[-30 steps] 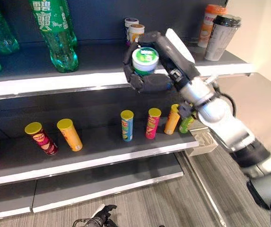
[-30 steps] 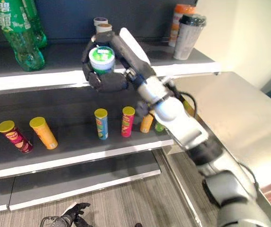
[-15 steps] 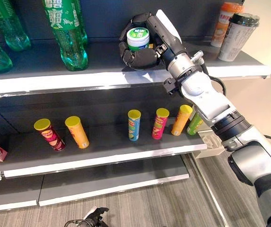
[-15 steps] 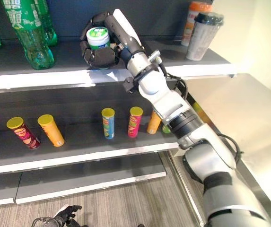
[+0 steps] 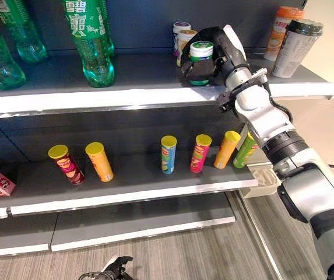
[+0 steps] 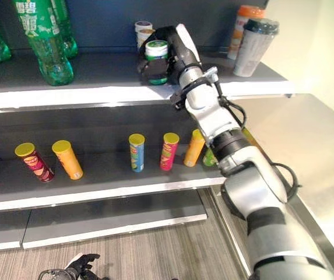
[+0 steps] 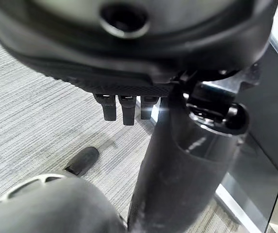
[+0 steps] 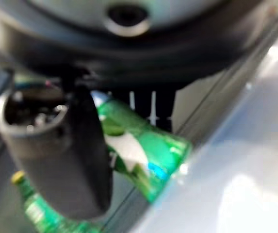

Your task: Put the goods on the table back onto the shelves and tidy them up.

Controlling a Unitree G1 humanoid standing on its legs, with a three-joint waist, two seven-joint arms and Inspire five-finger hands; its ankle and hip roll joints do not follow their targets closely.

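Right hand (image 5: 208, 55) has carried the green can (image 5: 201, 53) from in front of the top shelf (image 5: 126, 93) edge, where it was a second ago, to just inside the shelf board's front edge. The view has also shifted, so part of that apparent travel is camera motion. The can now sits just in front of the two small cans (image 5: 182, 34) at the back wall, well right of the green bottles (image 5: 91, 41) and left of the two cups (image 5: 289, 35).

Fingers and thumb are curled tight around the can's body; the right wrist view shows green between them.

Can is upright: long axis vertical, white-green lid facing up. Its base looks at or very near the board, but contact can't be confirmed.

Judgement: transport is essentially done, and what remains is the set-down and release.

Left hand (image 7: 124, 104) hangs low over the floor, fingers straight, holding nothing.
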